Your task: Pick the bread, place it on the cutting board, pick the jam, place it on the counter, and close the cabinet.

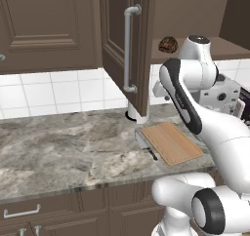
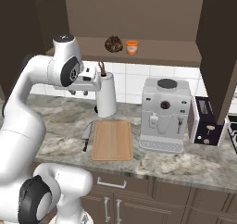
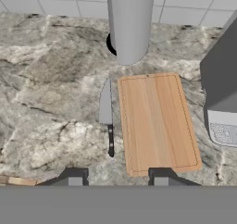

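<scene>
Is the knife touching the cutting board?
Apart. In the hand view a strip of bare counter runs between the knife and the left edge of the cutting board along its whole length.

Open cabinet door (image 1: 128, 49) beside bread (image 1: 168, 45)

1 loaf (image 2: 113, 44), 1 jar (image 2: 132, 47), 1 knife (image 3: 107, 112)

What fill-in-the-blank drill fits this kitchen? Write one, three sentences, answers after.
1. The bread sits on the cabinet shelf beside the ____.
2. The knife lies on the counter beside the ____.
3. Nothing lies on the cutting board; the gripper above it holds ____.

Answers: jam; cutting board; nothing
</scene>
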You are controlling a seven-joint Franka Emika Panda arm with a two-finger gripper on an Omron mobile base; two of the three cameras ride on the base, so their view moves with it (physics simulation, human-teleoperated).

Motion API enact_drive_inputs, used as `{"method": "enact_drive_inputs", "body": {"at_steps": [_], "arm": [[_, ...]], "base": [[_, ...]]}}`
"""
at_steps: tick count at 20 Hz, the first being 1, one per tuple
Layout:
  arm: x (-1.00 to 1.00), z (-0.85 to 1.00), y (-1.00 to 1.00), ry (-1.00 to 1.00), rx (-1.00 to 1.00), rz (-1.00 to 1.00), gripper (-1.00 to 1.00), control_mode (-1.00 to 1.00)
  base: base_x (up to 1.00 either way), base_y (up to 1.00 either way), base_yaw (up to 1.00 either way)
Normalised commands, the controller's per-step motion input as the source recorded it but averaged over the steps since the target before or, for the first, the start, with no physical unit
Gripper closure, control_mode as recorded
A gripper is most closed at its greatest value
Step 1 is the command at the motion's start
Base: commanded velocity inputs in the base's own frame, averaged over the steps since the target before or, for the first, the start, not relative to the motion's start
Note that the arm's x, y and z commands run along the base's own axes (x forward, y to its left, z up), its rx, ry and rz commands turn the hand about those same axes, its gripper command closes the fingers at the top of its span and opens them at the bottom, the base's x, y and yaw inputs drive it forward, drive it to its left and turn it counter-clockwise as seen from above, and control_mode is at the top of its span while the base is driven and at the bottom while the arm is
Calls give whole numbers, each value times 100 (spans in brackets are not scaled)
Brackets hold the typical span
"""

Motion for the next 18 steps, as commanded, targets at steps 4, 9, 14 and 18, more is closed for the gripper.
{"method": "enact_drive_inputs", "body": {"at_steps": [4, 9, 14, 18], "arm": [[3, 1, -8, 0, 0, 0, -100, -100], [0, 3, -22, -2, 0, 0, -100, -100], [0, 8, -26, -9, 0, 0, -100, -100], [0, 9, -26, -12, 0, 0, -100, -100]], "base": [[0, 0, 0], [0, 0, 0], [0, 0, 0], [0, 0, 0]]}}
